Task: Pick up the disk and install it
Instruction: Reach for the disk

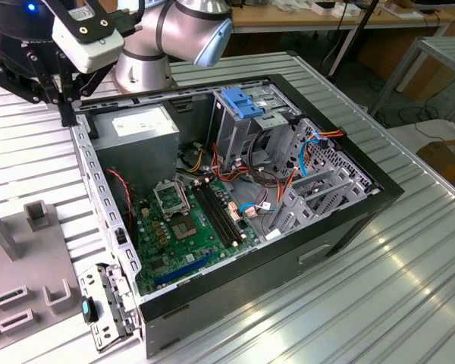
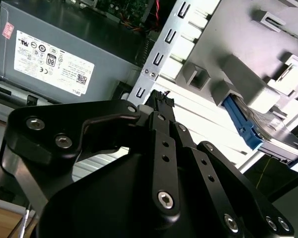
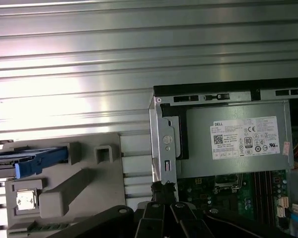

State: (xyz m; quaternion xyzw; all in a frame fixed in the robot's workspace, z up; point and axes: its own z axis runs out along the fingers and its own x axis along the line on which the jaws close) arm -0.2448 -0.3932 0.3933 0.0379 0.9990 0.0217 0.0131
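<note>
The disk lies flat in a slot of the grey fixture, silver body w/ its blue side rail facing the open side; in the second wrist view the disk juts out past the fixture's edge, rail end toward the camera. The fixture sits on the ribbed table just beside the PC case, at the exterior view's left of it. The gripper is well apart from the disk, not touching it. Its black fingers appear pressed together at the tips, tho the linkage blocks part of the view; in the second wrist view the gripper tapers to one narrow point. That point hangs right at the case's perforated metal side flange, near the corner where the PSU is mounted, white sticker up. In the exterior view the gripper stands at that same corner, at the exterior view's left end of the case, w/ the arm bent over behind it. The case lies open on its side on the table: PSU in one corner, green mobo on the floor, and a metal drive cage w/ a blue bracket on top, across the case from the gripper.
</note>
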